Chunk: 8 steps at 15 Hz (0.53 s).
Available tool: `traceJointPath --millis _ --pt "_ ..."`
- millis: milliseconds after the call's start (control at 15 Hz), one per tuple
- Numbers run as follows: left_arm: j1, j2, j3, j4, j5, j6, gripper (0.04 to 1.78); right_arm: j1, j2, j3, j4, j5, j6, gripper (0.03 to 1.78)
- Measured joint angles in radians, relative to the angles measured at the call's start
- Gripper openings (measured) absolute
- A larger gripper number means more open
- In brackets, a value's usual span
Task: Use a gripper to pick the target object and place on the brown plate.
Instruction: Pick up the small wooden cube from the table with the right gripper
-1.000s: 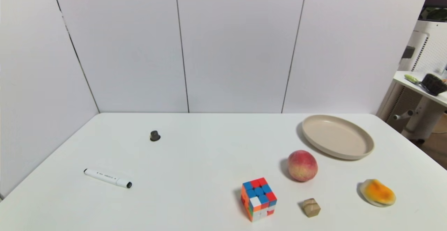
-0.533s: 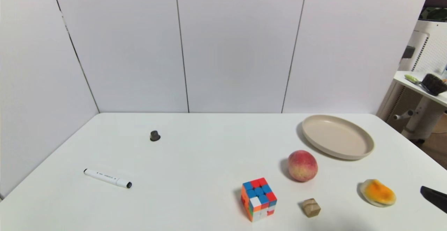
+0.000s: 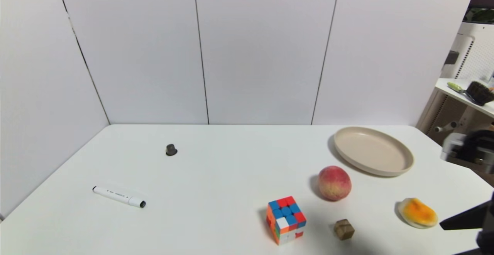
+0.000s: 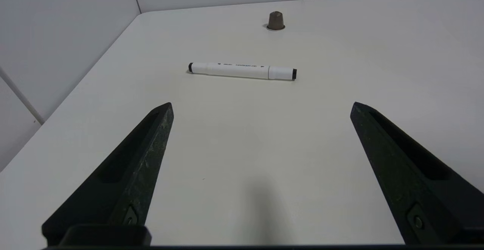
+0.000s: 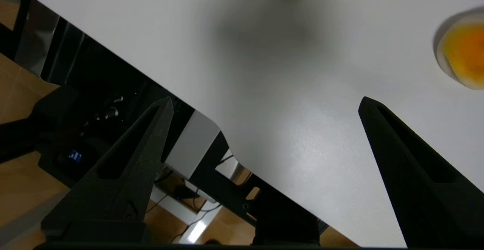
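My left gripper [image 4: 261,106] sits parked, jaws spread, over the marker [image 4: 242,70] side. The wooden cube [image 3: 344,229] lies between puzzle cube [image 3: 286,219] and right gripper [image 5: 264,104] — also spread, empty. It looks light and rigid — I'd pinch opposite flat faces.

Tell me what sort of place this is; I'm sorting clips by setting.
Probably a robot test bench, not a home: a bare white table walled by white panels, with unrelated objects spread out, such as a puzzle cube and peach.
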Motion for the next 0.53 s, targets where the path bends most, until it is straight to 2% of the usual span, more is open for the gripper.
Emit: traceJointPath --millis 133,333,533 --pt "0.000 0.000 0.000 0.000 0.000 0.000 1.69 0.006 0.105 -0.056 0.012 0.009 0.037 1.69" --pt "0.000 0.000 0.000 0.000 0.000 0.000 1.69 0.010 0.219 -0.103 0.014 0.003 0.145 1.69" --pt "0.000 0.000 0.000 0.000 0.000 0.000 1.69 0.012 0.294 -0.136 0.015 -0.026 0.247 1.69"
